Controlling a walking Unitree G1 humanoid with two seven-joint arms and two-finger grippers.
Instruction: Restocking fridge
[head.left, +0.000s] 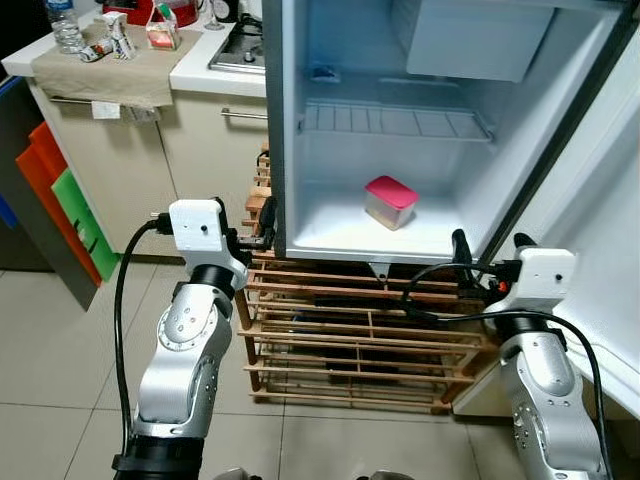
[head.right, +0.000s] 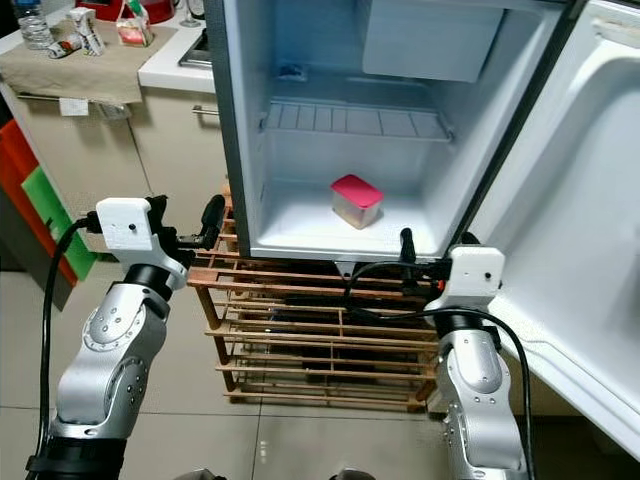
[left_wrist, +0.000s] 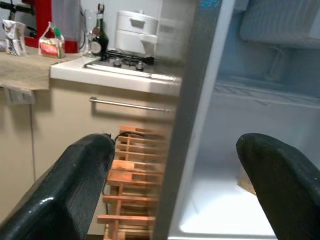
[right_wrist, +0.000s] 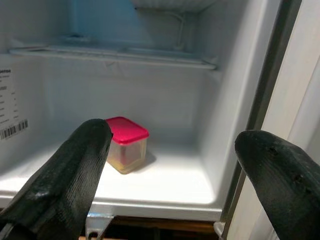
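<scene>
Both our arms are raised before the open fridge (head.left: 300, 215) | left gripper (head.left: 262, 222) spread wide, empty, at the fridge's left wall beside the wooden rack (head.left: 350, 340) | right gripper (head.left: 490, 258) spread wide, empty, at the fridge's lower front edge | red-lidded container (head.left: 391, 202) sits on the fridge floor, touched by neither.

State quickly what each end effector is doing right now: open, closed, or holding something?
Left end effector: open, holding nothing, by the fridge's left edge.
Right end effector: open, holding nothing, facing the red-lidded container.
</scene>
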